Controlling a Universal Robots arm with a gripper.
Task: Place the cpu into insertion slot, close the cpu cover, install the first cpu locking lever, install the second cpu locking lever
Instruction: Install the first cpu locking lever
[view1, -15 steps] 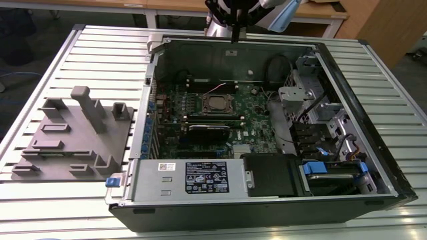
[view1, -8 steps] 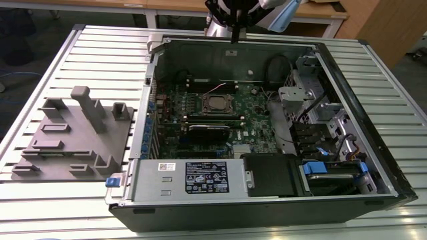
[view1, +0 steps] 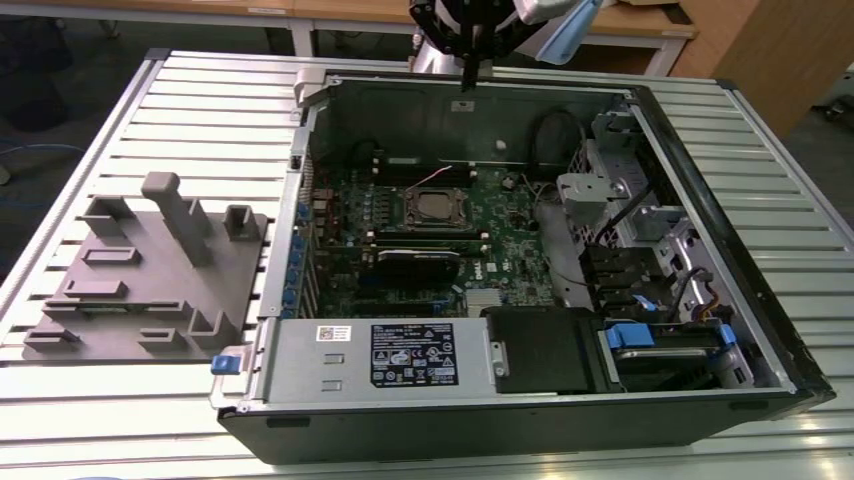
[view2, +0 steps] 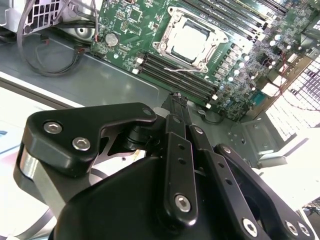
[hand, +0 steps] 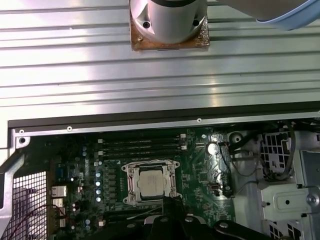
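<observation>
One grey fixture lies on the desk at the exterior view's left. Right of it, inside the open case, the cpu sits in the insertion slot, with the cpu cover seemingly down around it. Above the far wall the end effector hangs clenched and empty. The latching steps look to be in hand, calling for a descent to the socket's edge.

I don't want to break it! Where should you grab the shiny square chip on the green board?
By two opposite edges, coming straight down from above: the chip lies flat, face up, on the green board. A metal frame sits close around it, so hardly any edge shows; that would probably need lifting first.
</observation>
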